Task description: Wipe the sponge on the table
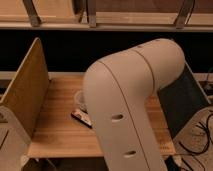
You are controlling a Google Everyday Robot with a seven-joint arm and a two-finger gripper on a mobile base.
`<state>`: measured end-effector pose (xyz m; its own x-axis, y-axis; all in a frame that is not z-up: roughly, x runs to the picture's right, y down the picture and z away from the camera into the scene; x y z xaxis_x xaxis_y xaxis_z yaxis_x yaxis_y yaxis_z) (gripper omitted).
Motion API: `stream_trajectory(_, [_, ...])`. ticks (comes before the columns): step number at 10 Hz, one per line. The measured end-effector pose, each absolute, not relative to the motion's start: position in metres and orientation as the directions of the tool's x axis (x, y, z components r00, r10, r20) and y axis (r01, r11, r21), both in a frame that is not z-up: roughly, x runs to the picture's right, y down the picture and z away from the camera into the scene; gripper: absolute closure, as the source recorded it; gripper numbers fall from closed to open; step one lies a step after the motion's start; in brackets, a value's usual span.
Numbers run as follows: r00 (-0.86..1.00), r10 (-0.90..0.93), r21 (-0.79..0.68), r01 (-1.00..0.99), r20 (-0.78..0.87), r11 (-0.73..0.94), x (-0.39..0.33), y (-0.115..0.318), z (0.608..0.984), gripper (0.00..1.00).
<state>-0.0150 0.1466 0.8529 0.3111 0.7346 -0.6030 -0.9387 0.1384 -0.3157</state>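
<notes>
The arm's pale elbow (131,95) blocks most of the table (55,136), hiding the gripper somewhere behind it, so its grip, the sponge's place and the wiping step cannot be told.

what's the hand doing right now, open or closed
hand: cannot be told, it is out of view, hidden behind the white arm over the table.
</notes>
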Motion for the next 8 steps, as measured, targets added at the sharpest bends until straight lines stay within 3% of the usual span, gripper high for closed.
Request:
stream_trajectory(6, [0.301, 0.714, -0.323, -0.94, -0.632, 0.111, -0.015, 0.155, 0.871, 0.21])
stream_trajectory(8, [0.301, 0.714, -0.323, -0.94, -0.632, 0.11, -0.014, 0.154, 0.872, 0.38])
